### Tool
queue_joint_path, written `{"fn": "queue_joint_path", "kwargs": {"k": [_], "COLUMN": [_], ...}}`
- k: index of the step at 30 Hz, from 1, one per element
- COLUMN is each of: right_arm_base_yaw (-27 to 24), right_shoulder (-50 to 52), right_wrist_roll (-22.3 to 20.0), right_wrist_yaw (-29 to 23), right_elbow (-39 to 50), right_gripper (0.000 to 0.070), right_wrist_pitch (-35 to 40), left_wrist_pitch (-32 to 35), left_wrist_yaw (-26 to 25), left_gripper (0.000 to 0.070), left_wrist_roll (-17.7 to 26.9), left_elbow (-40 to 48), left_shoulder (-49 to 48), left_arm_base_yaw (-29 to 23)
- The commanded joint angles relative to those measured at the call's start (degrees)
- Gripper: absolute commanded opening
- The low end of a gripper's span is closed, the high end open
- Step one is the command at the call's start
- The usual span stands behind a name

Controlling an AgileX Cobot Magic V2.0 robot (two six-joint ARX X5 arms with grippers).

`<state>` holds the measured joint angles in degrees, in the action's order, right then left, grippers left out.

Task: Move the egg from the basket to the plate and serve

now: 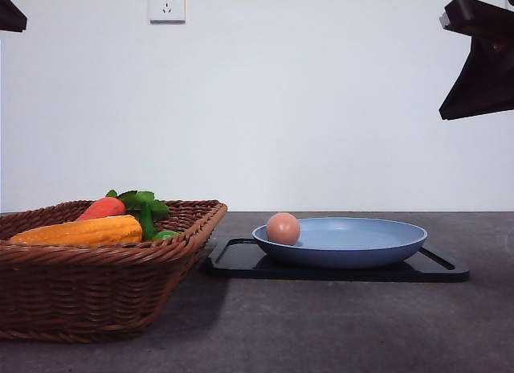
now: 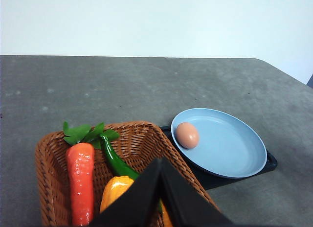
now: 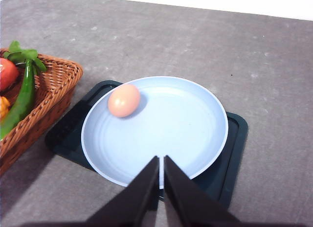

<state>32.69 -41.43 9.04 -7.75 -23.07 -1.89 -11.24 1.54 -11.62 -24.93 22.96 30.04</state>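
Observation:
The pinkish-brown egg point(image 1: 283, 228) point(image 2: 187, 135) point(image 3: 123, 100) lies inside the light-blue plate point(image 1: 361, 238) point(image 2: 230, 148) point(image 3: 181, 124), close to the rim on the basket's side. The brown wicker basket point(image 1: 96, 288) point(image 2: 142, 136) point(image 3: 54, 97) stands to the left of the plate. My left gripper point(image 2: 160, 161) hangs shut and holding nothing above the basket's near corner. Over the plate's near rim, my right gripper point(image 3: 161, 158) is also shut and holds nothing. Both are well above the table; a dark part of the right arm point(image 1: 482, 59) shows at the top right.
The plate rests on a flat black tray point(image 1: 241, 259) point(image 2: 266, 163) point(image 3: 234, 144) with handles. In the basket lie an orange-red carrot point(image 1: 102, 208) point(image 2: 80, 180), a yellow corn cob point(image 1: 80, 231) point(image 2: 115, 190) and a green pepper point(image 2: 115, 161) point(image 3: 22, 97). Grey tabletop extends around the tray.

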Motion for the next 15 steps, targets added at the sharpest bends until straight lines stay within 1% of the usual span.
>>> {"fn": "queue_joint_path", "kwargs": {"k": [1,4,8,10,13,15], "right_arm_base_yaw": [0.46,0.46,0.46,0.46,0.46,0.46], "right_shoulder": [-0.28,-0.28,-0.28,-0.28,-0.28,-0.28], "right_wrist_roll": [0.66,0.66,0.66,0.66,0.66,0.66], "right_wrist_yaw": [-0.26,-0.26,-0.26,-0.26,-0.26,-0.26], "right_elbow": [-0.28,-0.28,-0.28,-0.28,-0.28,-0.28], "right_gripper": [0.0000,0.0000,0.0000,0.0000,0.0000,0.0000], "right_wrist_pitch": [0.63,0.63,0.63,0.63,0.63,0.63], "left_wrist_pitch": [0.44,-3.11,-7.56,-8.88,-8.71,-7.88], "left_wrist_yaw": [-0.02,1.76,2.24,3.02,4.07,4.07], "left_gripper": [0.0000,0.0000,0.0000,0.0000,0.0000,0.0000], "left_wrist_roll": [-0.42,4.65,8.81,10.70,14.26,15.17], "left_elbow": [-0.29,-0.28,0.18,0.90,3.04,5.16], "left_shoulder": [-0.01,-5.14,-13.67,-17.51,-21.45,-22.84], "left_arm_base_yaw": [0.39,-0.08,-2.70,-5.01,-9.64,-13.20]}}
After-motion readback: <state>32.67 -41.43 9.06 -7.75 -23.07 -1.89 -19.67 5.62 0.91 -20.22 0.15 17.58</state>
